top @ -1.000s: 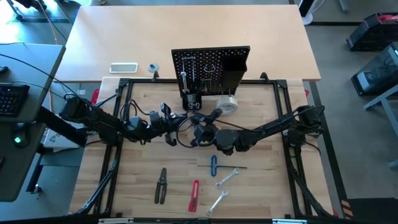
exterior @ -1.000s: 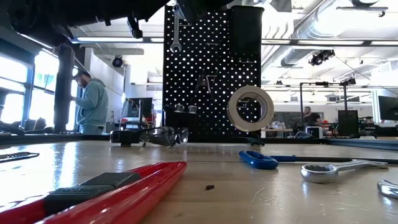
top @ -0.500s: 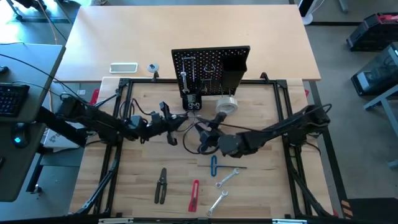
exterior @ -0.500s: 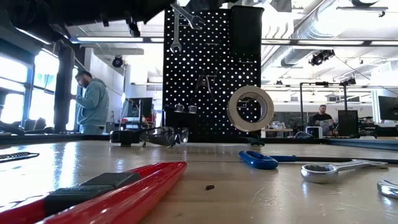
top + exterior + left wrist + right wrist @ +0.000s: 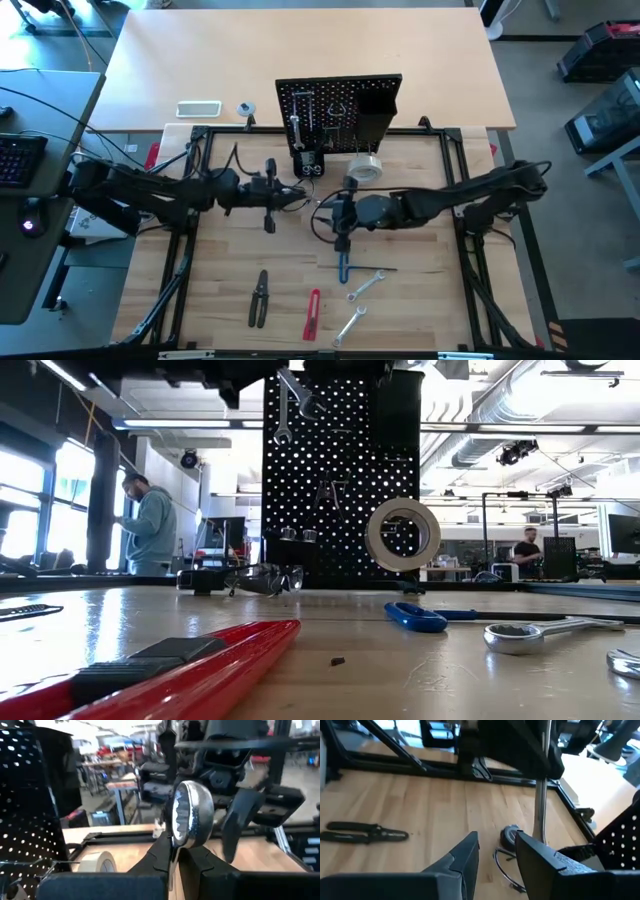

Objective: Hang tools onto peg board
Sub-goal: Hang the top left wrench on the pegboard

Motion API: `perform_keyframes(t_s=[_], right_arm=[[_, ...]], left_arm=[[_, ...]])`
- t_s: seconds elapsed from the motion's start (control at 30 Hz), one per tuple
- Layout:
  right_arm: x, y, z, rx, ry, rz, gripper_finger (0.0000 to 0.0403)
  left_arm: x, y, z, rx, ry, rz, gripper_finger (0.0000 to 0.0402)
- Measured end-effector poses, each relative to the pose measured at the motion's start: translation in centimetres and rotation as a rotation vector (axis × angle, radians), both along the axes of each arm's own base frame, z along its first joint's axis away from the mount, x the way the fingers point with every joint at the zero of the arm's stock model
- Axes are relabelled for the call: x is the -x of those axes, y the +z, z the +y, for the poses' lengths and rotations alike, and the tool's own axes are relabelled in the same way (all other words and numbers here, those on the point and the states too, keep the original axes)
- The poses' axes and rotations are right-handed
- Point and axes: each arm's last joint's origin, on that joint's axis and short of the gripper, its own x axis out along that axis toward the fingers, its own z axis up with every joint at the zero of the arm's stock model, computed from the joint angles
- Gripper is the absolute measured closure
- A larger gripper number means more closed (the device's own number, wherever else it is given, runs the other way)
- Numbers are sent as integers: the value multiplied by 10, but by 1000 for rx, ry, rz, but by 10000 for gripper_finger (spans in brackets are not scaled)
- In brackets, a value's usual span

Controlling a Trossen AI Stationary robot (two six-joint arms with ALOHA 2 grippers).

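The left gripper [image 5: 300, 198] hung above the middle of the desk [image 5: 230, 260], just in front of the peg board [image 5: 340, 105], its fingers [image 5: 161, 851] clamped tight on a silver wrench [image 5: 191, 815] whose ring end stood up between them in the left wrist view. From table height the other end of that wrench [image 5: 300, 398] showed high up against the board's face, beside another wrench [image 5: 283, 410] already hanging there. The right gripper [image 5: 341, 213] hovered close by, just to the right of the left one, with its fingers [image 5: 462, 857] parted and nothing between them; a shaft of silver metal [image 5: 540, 795] showed just beyond them, along with a black cable [image 5: 507, 870] looping over the wood. The pale tape roll [image 5: 364, 167] hung on the lower part of the board. Nearer the front of the desk lay the remaining tools: the blue-handled tool [image 5: 345, 266] directly below the right gripper, two more silver wrenches [image 5: 364, 287] beside it, the red-handled cutter [image 5: 312, 313], and the black-handled pliers [image 5: 259, 297] farther left. On the pale surface behind the board a white flat device [image 5: 198, 108] lay. In the room beyond, a person in a grey-blue hoodie [image 5: 148, 525] stood at the left.
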Motion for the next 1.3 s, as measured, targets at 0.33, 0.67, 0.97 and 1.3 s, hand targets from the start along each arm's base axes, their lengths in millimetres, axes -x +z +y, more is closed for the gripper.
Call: perform_keyframes(t_s=[0.33,0.67,0.97,1.3], right_arm=[[-22,-16,-9,-47,46,-39,281],[-31,-25,-14,-82,62,-55,297],[-30,-31,-13,-115,113,7,390],[-16,-27,-15,-125,50,87,326]], left_arm=[[-8,22,0,-56,-126,165,395],[-8,19,5,-44,-178,221,395],[-7,15,4,-51,-212,259,395],[-6,11,4,-54,-210,308,395]])
